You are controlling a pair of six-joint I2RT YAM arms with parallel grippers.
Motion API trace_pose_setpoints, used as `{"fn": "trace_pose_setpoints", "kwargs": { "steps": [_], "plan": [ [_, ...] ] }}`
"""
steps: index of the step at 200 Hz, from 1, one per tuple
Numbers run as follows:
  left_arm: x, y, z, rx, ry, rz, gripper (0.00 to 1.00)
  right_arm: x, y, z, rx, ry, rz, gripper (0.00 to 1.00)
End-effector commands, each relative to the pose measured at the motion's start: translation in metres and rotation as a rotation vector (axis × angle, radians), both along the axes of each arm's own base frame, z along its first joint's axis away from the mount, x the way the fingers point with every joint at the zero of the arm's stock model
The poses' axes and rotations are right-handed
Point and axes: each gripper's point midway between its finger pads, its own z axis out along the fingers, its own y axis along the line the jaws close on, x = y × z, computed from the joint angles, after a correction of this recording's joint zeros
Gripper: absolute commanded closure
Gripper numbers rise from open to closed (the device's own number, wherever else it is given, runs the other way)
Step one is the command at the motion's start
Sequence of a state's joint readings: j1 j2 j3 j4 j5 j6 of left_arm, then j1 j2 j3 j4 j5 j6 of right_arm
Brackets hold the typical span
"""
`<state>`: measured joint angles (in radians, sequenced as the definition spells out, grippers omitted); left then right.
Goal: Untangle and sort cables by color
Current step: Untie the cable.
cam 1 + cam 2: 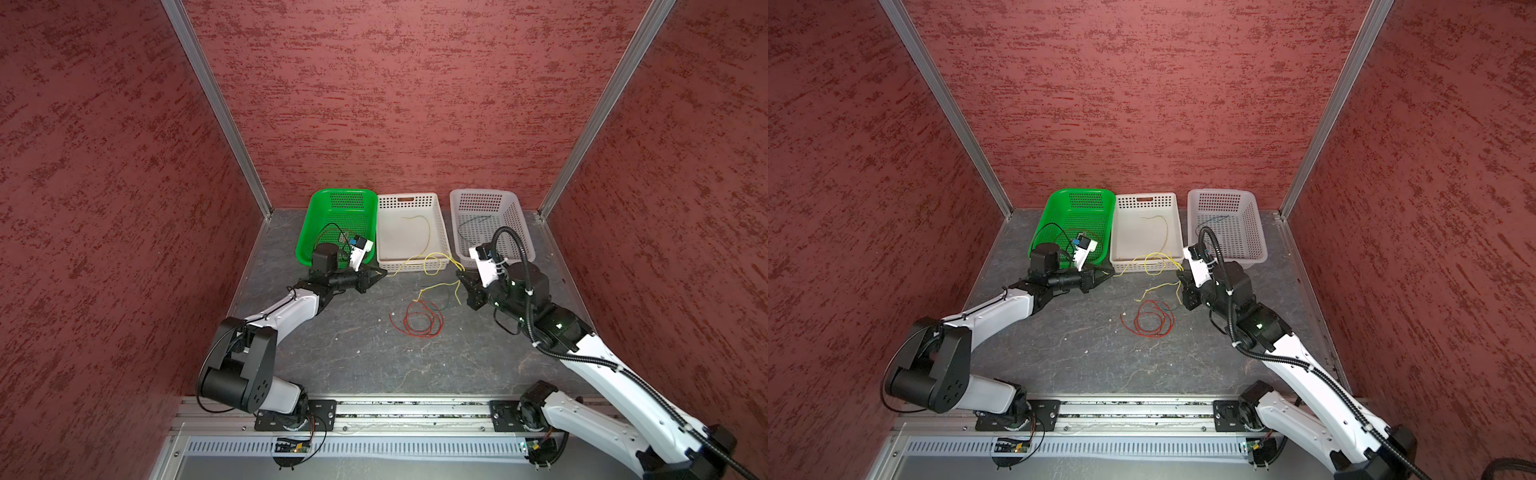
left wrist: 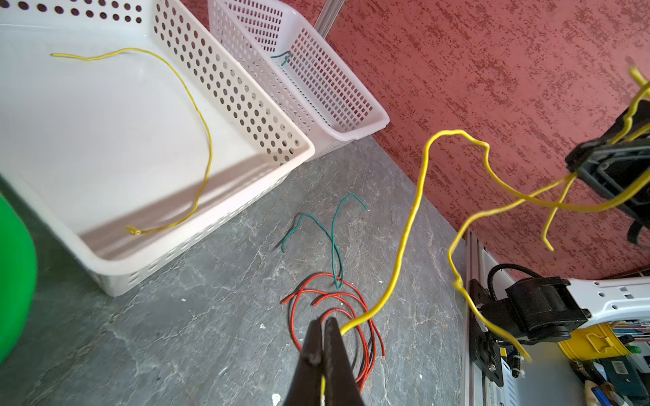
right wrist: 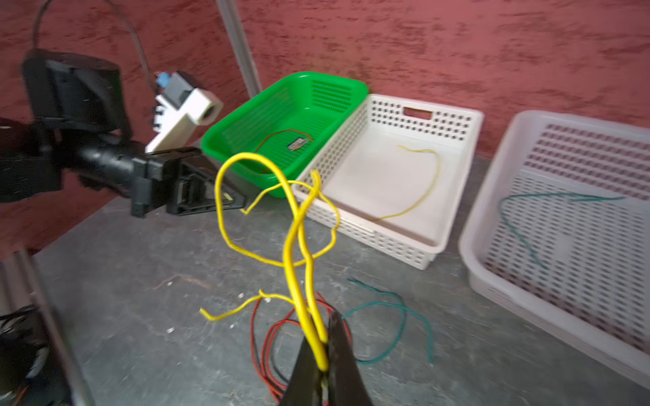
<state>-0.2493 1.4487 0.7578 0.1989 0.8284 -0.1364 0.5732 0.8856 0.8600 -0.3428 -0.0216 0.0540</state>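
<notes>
Pinching one end of the yellow tangle (image 2: 409, 225), the left claw (image 2: 322, 321) is closed tight on it. The right claw (image 3: 327, 339) is closed just as tight on two strands of the same bunch. The tangle hangs knotted in the air between them, just in front of the cream tray (image 1: 411, 195).

Sorting looks partly done. One yellow cable (image 2: 210, 151) lies in that tray, a red cable (image 3: 281, 133) in the green basket (image 1: 338, 192), and a blue-green cable (image 3: 562, 194) in the white basket (image 1: 486, 192). Left on the table (image 1: 332, 353) are a red coil (image 2: 291, 316) and a loose blue-green cable crossing it (image 2: 333, 246).

Bare table lies open toward the arm bases. The baskets' near rims sit close behind both claws, so pulling apart sideways looks safest.
</notes>
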Motion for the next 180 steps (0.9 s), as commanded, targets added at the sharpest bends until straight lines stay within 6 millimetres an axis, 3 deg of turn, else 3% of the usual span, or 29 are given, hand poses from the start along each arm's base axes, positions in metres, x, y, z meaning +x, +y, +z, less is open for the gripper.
{"fn": "trace_pose_setpoints", "kwargs": {
  "steps": [1,37,84,154,180],
  "plan": [
    [0.006,0.019,-0.007,0.032,0.012,0.063,1.0,0.021,-0.045,0.023,-0.1,-0.07,-0.259,1.0],
    [0.01,0.052,0.025,-0.075,-0.005,0.153,1.0,0.04,-0.078,-0.004,-0.235,0.028,-0.45,1.0],
    [0.013,0.111,0.08,-0.208,-0.038,0.347,1.0,0.051,-0.1,-0.041,-0.271,0.142,-0.529,1.0],
    [0.016,0.15,0.14,-0.221,-0.159,0.468,1.0,0.052,-0.089,-0.121,-0.327,0.35,-0.463,1.0],
    [0.027,0.164,0.158,-0.253,-0.196,0.504,1.0,0.05,-0.079,-0.137,-0.283,0.392,-0.418,1.0]
  ]
}}
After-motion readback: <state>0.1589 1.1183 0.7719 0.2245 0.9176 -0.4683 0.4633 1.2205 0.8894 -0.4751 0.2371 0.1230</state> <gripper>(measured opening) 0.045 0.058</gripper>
